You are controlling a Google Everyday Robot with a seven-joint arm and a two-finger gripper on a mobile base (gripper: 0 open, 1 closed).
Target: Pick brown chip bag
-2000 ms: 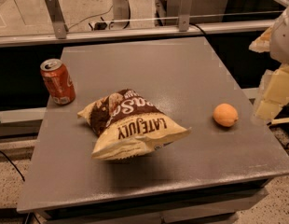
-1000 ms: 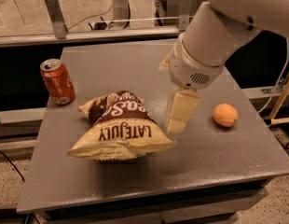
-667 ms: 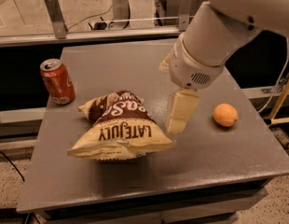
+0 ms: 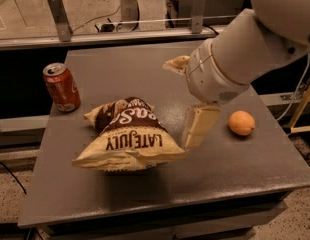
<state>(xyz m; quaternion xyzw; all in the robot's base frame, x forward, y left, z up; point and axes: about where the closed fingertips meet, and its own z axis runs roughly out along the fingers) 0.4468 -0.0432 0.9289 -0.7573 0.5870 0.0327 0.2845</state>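
Note:
The brown chip bag [image 4: 129,134], puffy and cream-tan with a dark brown panel and "LATE JULY" lettering, lies in the middle of the grey table [image 4: 145,199]. My gripper [image 4: 178,104] is right beside the bag's right edge, on a large white arm coming in from the upper right. Its jaws stand wide apart. The lower finger [image 4: 197,126] points down-left and its tip touches the bag's right corner. The upper finger [image 4: 175,64] sticks out left above the table behind the bag. Nothing is held between them.
A red-orange soda can [image 4: 61,87] stands upright at the table's left edge. A small round orange fruit [image 4: 241,122] sits on the right side, near the arm. A metal rail with posts [image 4: 59,15] runs behind the table.
Two seconds ago the arm was at the far right edge; it has swung in over the table to the bag's right side. The bag has shifted slightly to the left and bunched up. It has hardly moved in the last second.

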